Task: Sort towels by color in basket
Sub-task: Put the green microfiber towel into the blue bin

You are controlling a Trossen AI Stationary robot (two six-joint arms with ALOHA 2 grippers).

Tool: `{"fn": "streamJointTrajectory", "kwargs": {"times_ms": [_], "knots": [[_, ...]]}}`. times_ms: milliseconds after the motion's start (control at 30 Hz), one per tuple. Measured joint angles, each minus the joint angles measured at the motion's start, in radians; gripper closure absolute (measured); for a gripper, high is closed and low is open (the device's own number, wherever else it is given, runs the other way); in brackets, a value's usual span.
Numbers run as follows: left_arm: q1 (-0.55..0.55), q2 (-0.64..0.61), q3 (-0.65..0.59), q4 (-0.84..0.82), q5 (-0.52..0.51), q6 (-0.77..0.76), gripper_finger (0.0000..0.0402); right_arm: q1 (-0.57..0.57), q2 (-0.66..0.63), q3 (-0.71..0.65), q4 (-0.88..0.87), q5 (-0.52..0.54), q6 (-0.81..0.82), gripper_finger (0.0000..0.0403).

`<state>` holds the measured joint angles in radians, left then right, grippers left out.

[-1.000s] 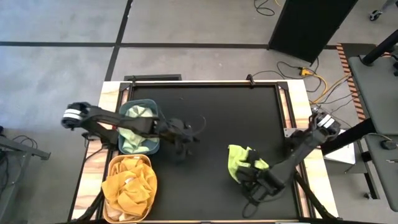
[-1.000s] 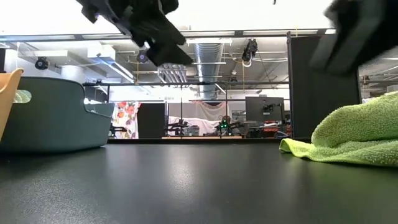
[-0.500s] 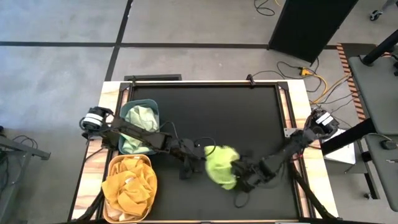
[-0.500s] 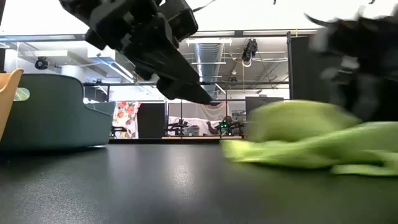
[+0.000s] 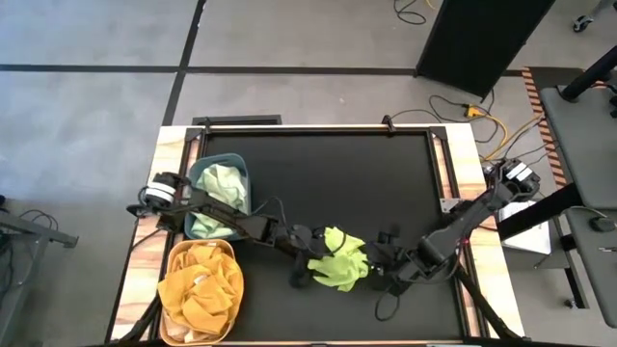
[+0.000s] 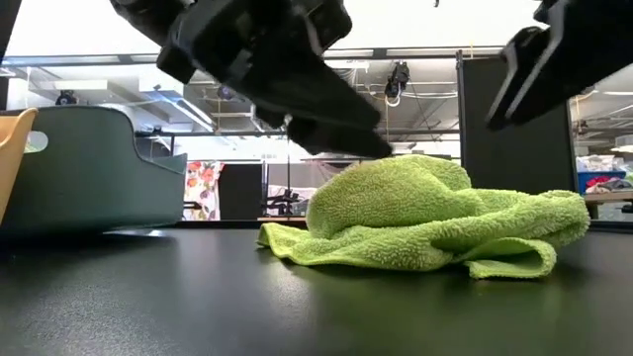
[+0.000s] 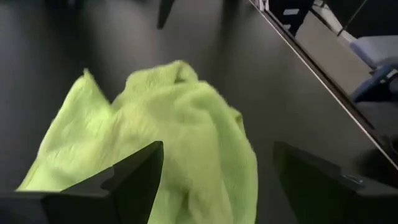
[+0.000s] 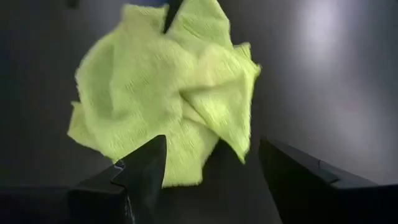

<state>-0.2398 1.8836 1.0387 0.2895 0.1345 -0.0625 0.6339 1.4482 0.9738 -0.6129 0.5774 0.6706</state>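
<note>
a crumpled lime green towel (image 5: 337, 260) lies on the black table (image 5: 328, 183) near its front edge, flanked by both arms. the left gripper (image 7: 214, 180) hangs just over the towel's left side, fingers spread wide. the right gripper (image 8: 211, 177) sits just right of it, fingers also apart, holding nothing. at far left, a teal basket (image 5: 241, 188) holds a pale mint towel (image 5: 220, 180); an orange basket (image 5: 174, 260) holds mustard towels (image 5: 198, 289).

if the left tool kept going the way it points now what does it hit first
Most likely the lime green towel: it lies crumpled on the table directly ahead of the open left tool, filling the gap between its fingers.
</note>
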Motion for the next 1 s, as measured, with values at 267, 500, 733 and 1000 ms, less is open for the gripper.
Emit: {"fn": "streamJointTrajectory", "kwargs": {"times_ms": [267, 500, 733, 1000], "knots": [[0.000, 0.135, 0.159, -0.135, -0.045, -0.007, 0.0115, 0.075, -0.005, -0.021, -0.064, -0.001, 0.125, 0.0128], [-0.001, 0.242, 0.310, -0.363, -0.106, -0.024, 0.0115, 0.103, -0.005, -0.046, -0.064, 0.000, 0.158, 0.0112], [-0.009, 0.241, 0.417, -0.529, -0.127, -0.008, 0.0115, 0.102, -0.005, -0.046, -0.063, 0.002, 0.161, 0.0114], [-0.041, 0.085, 0.444, -0.697, -0.293, 0.031, 0.0115, 0.101, -0.005, -0.049, -0.063, 0.001, 0.185, 0.0121]]}}
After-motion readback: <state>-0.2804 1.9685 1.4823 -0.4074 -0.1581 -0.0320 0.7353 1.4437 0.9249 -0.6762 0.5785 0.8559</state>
